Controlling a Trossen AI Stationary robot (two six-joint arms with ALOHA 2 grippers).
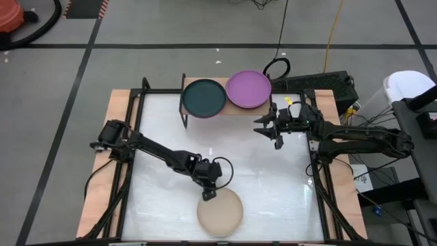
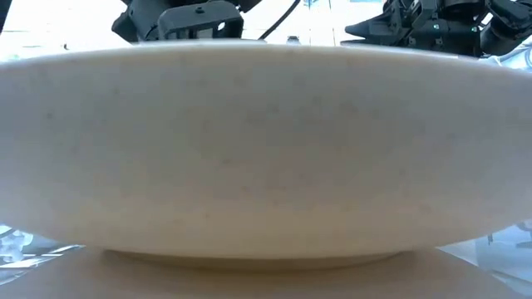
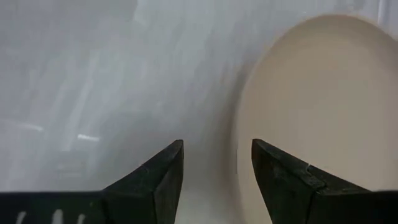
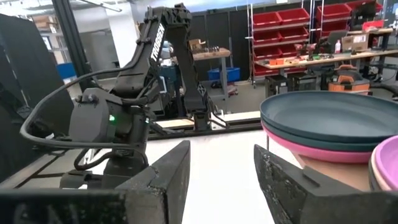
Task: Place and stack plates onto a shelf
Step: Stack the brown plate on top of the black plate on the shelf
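A beige plate (image 1: 220, 212) (image 2: 266, 149) lies flat on the white table near its near edge. My left gripper (image 1: 208, 195) (image 3: 217, 146) is open above the plate's far left rim (image 3: 239, 155), one finger over the plate and one outside it. On the shelf (image 1: 233, 110), a dark teal plate (image 1: 203, 98) (image 4: 329, 118) rests on a salmon pink plate (image 4: 311, 151), and a purple plate (image 1: 248, 89) sits beside them. My right gripper (image 1: 263, 128) (image 4: 222, 149) is open, in the air just near of the shelf's right part.
The shelf stands at the table's far edge on thin black legs (image 1: 183, 116). A black frame (image 1: 136, 116) runs along the table's left and right sides. The white table top (image 1: 259, 178) between the arms is bare except for the beige plate. Cables (image 1: 276, 65) lie behind the shelf.
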